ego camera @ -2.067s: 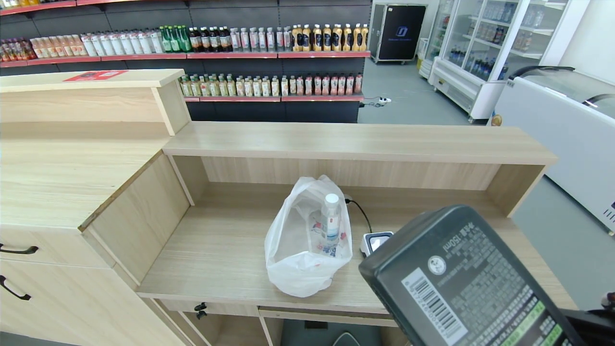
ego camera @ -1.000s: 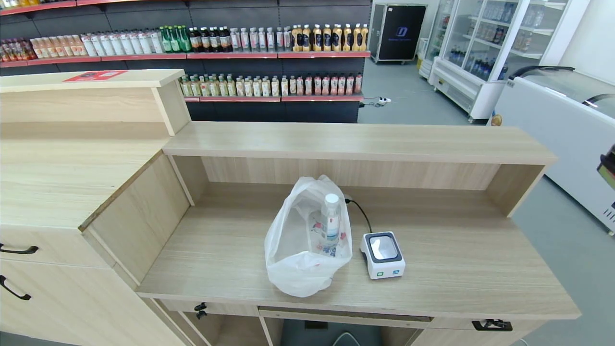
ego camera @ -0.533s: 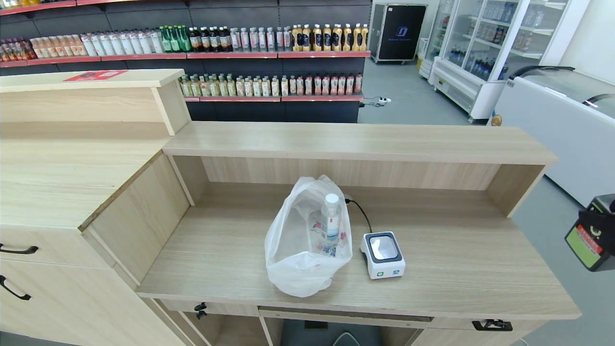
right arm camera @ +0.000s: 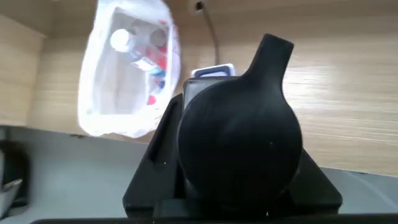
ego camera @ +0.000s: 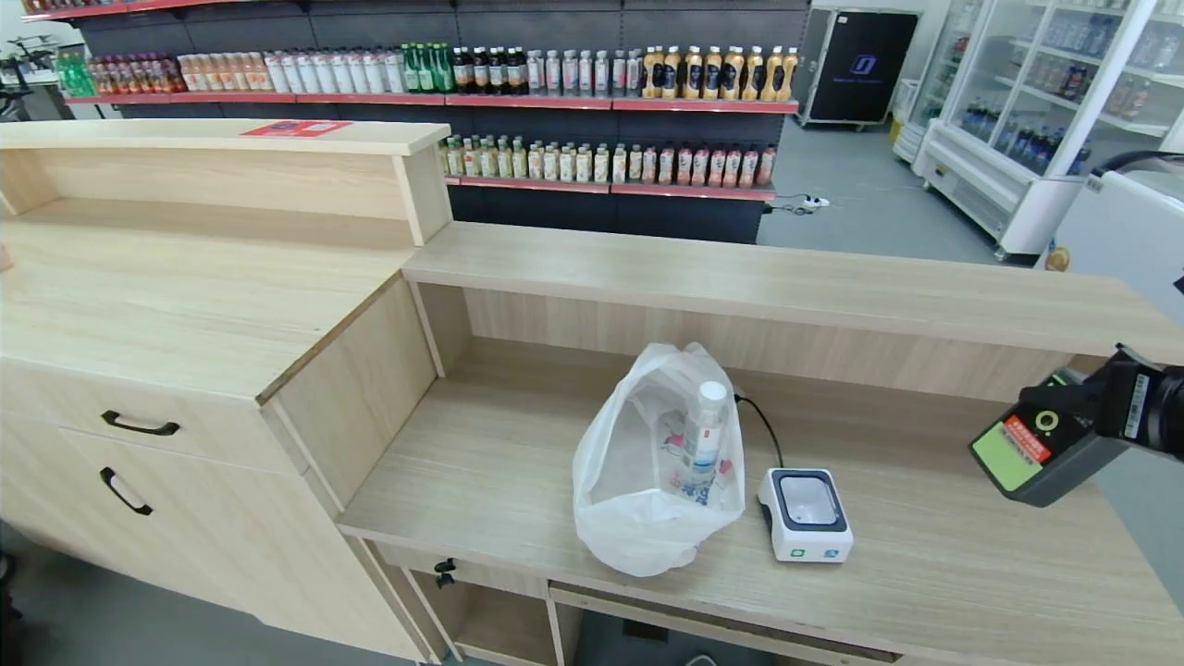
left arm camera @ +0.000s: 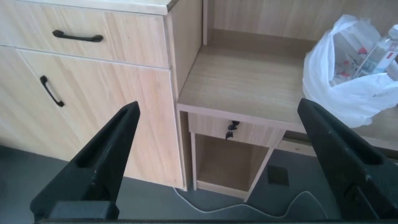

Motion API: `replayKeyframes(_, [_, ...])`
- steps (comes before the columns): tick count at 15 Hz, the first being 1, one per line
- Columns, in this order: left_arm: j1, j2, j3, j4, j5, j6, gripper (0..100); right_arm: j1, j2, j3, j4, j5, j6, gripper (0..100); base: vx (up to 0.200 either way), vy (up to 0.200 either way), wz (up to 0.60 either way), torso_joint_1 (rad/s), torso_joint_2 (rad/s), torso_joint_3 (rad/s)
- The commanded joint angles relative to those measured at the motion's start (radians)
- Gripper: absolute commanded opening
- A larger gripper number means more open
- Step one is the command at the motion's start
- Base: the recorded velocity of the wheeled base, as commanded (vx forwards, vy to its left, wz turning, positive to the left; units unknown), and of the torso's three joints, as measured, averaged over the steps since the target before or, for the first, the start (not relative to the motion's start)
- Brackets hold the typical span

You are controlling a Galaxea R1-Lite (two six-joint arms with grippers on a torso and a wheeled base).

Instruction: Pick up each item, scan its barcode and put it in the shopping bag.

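Note:
A white plastic shopping bag [ego camera: 647, 499] stands open on the lower counter, with a clear water bottle [ego camera: 706, 425] upright inside. The barcode scanner [ego camera: 805, 513] sits just right of it, window up. At the far right, above the counter's end, my right gripper [ego camera: 1101, 416] is shut on a dark flat bottle [ego camera: 1036, 449] with a green and red label. The same dark bottle [right arm camera: 239, 143] looms in the right wrist view, with the bag [right arm camera: 127, 74] and scanner [right arm camera: 208, 71] behind it. My left gripper [left arm camera: 217, 165] hangs open, low beside the counter front, holding nothing.
A raised shelf [ego camera: 786, 287] runs along the back of the counter. A taller cabinet with drawers [ego camera: 139, 425] stands to the left. The scanner's black cable [ego camera: 763, 425] runs behind the bag. Drink shelves and fridges line the room beyond.
The head camera has swung, shifting the whole scene rightward. The dark bottle was close before the camera, went out to the right, and now sits lower over the counter's right end.

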Motion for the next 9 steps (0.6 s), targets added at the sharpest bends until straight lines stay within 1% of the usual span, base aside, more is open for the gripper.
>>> replayKeyframes(1, [0.0, 0.0, -0.001, -0.001, 0.0, 0.0, 100, -0.133, 0.163, -0.05, 0.006, 0.122, 0.008, 0, 0.0, 0.0, 0.0, 0.0, 0.0, 0.0])
replayKeyframes(2, [0.0, 0.0, 0.001, -0.001, 0.0, 0.0, 100, -0.176, 0.214, -0.063, 0.01, 0.184, 0.005, 0, 0.0, 0.0, 0.0, 0.0, 0.0, 0.0])
replayKeyframes(4, [0.0, 0.0, -0.001, -0.001, 0.0, 0.0, 100, -0.224, 0.283, -0.073, 0.012, 0.236, -0.006, 0, 0.0, 0.0, 0.0, 0.0, 0.0, 0.0])
replayKeyframes(5, [0.0, 0.0, -0.001, -0.001, 0.0, 0.0, 100, -0.254, 0.326, -0.076, 0.01, 0.287, -0.032, 0, 0.0, 0.0, 0.0, 0.0, 0.0, 0.0])
replayKeyframes(6, [0.0, 0.0, -0.001, -0.001, 0.0, 0.0, 100, -0.263, 0.344, -0.077, 0.01, 0.305, -0.046, 0, 0.0, 0.0, 0.0, 0.0, 0.0, 0.0])
replayKeyframes(9, [0.0, 0.0, -0.001, -0.001, 0.0, 0.0, 100, -0.293, 0.443, -0.1, 0.01, 0.414, -0.162, 0, 0.0, 0.0, 0.0, 0.0, 0.0, 0.0])
